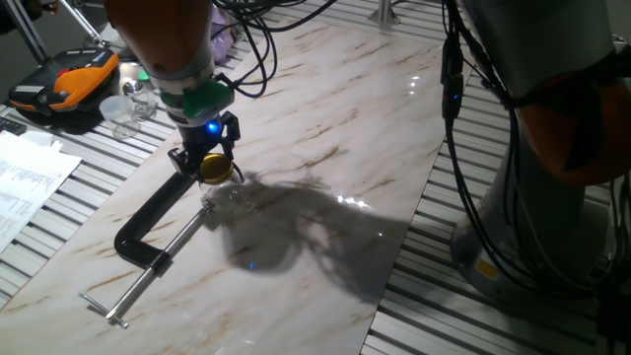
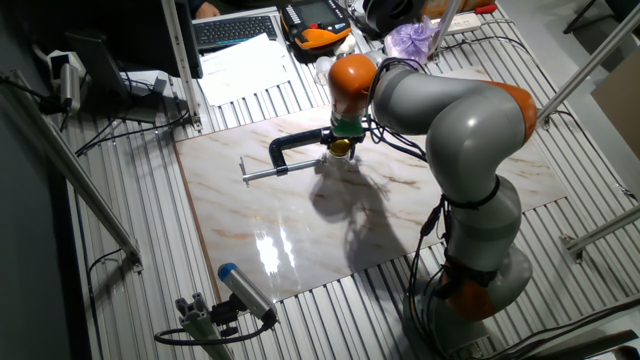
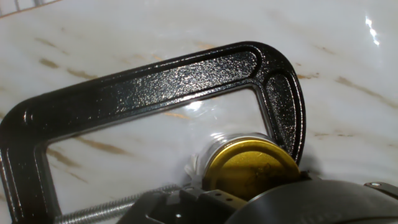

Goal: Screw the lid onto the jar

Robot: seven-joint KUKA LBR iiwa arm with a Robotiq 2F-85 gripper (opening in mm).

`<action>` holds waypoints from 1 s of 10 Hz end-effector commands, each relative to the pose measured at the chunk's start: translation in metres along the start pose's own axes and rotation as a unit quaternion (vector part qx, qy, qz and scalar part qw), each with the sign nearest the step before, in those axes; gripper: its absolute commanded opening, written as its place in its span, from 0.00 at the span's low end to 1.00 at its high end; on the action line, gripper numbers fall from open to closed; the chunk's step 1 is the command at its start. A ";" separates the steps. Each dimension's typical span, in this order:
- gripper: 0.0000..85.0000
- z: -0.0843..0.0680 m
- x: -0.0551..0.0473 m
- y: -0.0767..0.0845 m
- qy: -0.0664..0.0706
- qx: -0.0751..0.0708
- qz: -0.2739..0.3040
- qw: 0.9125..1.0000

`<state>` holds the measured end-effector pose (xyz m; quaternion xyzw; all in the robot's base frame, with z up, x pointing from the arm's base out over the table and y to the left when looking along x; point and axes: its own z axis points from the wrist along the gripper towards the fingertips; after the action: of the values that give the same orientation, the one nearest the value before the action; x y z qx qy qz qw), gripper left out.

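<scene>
- Lid (image 3: 252, 169) sits gold and flat on the mouth of the jar (image 3: 214, 149); the jar's glass wall shows just under the lid's rim in the hand view.
- Jar stands inside the opening of the black C-clamp (image 3: 155, 84), close against the clamp's curved end, near the counter (image 1: 325, 108) edge that faces the orange-black case (image 1: 64, 79).
- Gripper (image 1: 209, 158) is right over the lid, dark fingers on either side of it in one fixed view; looks closed on the lid, though finger contact is not clearly visible.
- Progress: lid already placed on the mouth; whether threads have caught, or how tight it is, cannot be told.
- Judged left to do: turning the lid down until snug, then letting go and lifting away.
- Clamp's screw rod (image 1: 148, 276) points toward the near counter corner in one fixed view.
</scene>
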<state>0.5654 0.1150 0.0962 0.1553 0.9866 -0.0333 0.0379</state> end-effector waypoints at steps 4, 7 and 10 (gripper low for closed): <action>0.00 0.000 0.000 0.000 0.000 0.014 0.033 0.999; 0.00 0.000 0.000 0.000 0.004 0.008 0.060 0.998; 0.00 0.000 0.000 0.000 0.009 0.006 0.090 0.996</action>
<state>0.5651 0.1151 0.0957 0.2447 0.9685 -0.0339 0.0305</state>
